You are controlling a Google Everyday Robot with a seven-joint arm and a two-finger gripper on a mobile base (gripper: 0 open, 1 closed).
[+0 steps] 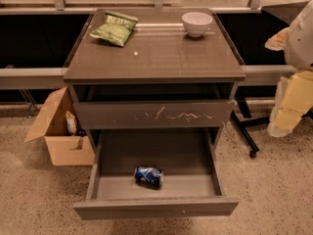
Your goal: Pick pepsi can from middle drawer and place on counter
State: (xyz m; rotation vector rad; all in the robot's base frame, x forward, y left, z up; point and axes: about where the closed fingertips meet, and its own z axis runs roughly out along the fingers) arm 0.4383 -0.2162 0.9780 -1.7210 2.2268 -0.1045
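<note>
A cardboard box [56, 131] sits at 9 o'clock. On the counter [156, 58], a green chip bag [114, 27] lies at 11. The pepsi can [148, 176] lies on its side in the open middle drawer [156, 208], toward 6. A white bowl [197, 23] stands at 1. The gripper [286, 114] hangs at 3; it is open and empty.

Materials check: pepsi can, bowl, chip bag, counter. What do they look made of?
Pepsi can: likely aluminium, printed blue, silvery ends.
Bowl: white, smooth; ceramic or plastic, can't tell.
Chip bag: crinkled green film, probably plastic.
Counter: dark, laminate-like, with a slight sheen.
Gripper hangs at the right edge, away from all four.
</note>
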